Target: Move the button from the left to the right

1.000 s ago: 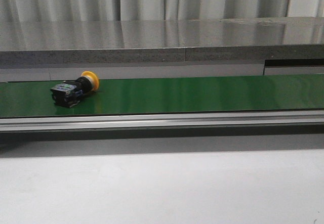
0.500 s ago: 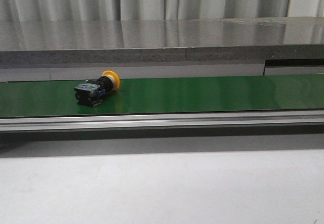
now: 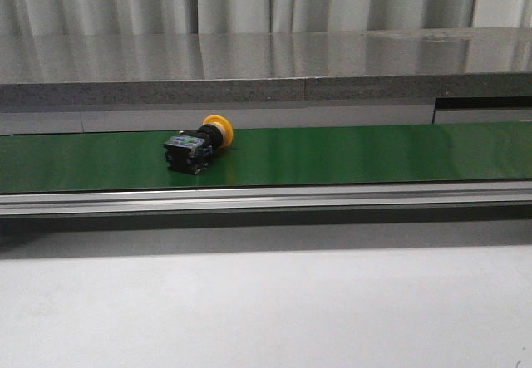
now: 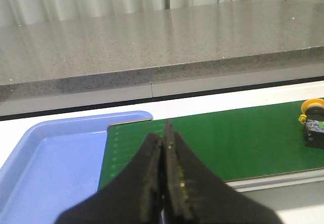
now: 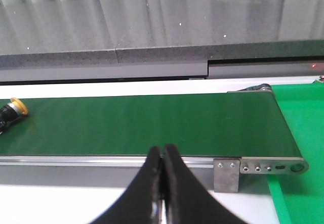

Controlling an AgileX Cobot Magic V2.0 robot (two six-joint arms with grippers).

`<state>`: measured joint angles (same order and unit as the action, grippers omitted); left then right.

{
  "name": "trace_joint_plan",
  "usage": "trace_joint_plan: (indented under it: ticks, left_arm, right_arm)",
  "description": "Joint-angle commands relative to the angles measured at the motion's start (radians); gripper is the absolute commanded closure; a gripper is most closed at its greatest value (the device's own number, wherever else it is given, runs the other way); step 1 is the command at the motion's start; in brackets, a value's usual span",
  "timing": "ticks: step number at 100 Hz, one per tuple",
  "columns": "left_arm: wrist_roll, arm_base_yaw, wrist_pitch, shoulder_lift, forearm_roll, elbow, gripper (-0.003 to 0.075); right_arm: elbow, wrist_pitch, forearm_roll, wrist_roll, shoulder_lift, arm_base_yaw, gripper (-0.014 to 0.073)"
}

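The button (image 3: 198,145) lies left of centre in the front view, cap toward upper right; the left gripper (image 4: 163,153), fingers together like the right gripper (image 5: 162,172), seems nearer.

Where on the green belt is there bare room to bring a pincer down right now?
The green belt is bare from the button rightward to its end roller. A shorter bare stretch lies left of the button toward the blue tray. Only the button's own spot is occupied.
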<state>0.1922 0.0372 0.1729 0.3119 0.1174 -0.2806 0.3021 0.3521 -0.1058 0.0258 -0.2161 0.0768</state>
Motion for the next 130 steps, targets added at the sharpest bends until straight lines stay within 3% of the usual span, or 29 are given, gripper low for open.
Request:
trace_joint_plan:
  ticks: [1,37,69,76,83,95,102,112,130]
  left_arm:
    - [-0.002,0.007,-0.091,0.005,0.004,-0.027,0.0739]
    - [-0.002,0.007,-0.091,0.005,0.004,-0.027,0.0739]
    - [-0.002,0.007,-0.091,0.005,0.004,-0.027,0.0739]
    - [-0.002,0.007,-0.091,0.005,0.004,-0.027,0.0739]
    - [-0.002,0.007,-0.091,0.005,0.004,-0.027,0.0739]
    - [-0.002,0.007,-0.091,0.005,0.004,-0.027,0.0739]
    - [-0.002,0.007,-0.091,0.005,0.004,-0.027,0.0739]
    - [-0.002,0.007,-0.091,0.005,0.004,-0.027,0.0739]
    - [-0.002,0.007,-0.091,0.005,0.004,-0.027,0.0739]
  right_arm:
    - [0.123,0.005,-0.007,-0.005,-0.109,0.0,0.0662]
    - [0.391,0.304,-0.071,-0.005,-0.497,0.0,0.0662]
    - [0.41,0.32,-0.09,-0.005,-0.629,0.0,0.0648]
    - [0.409,0.32,-0.092,-0.005,-0.63,0.0,0.0592]
    - [0.409,0.321,-0.098,-0.005,-0.63,0.0,0.0483]
    - [0.409,0.321,-0.097,-0.005,-0.63,0.0,0.0217]
    - [0.409,0.318,-0.097,-0.005,-0.63,0.0,0.0106]
    - [0.409,0.305,-0.101,-0.005,-0.63,0.0,0.0036]
    - [0.409,0.277,-0.147,-0.005,-0.632,0.0,0.0032]
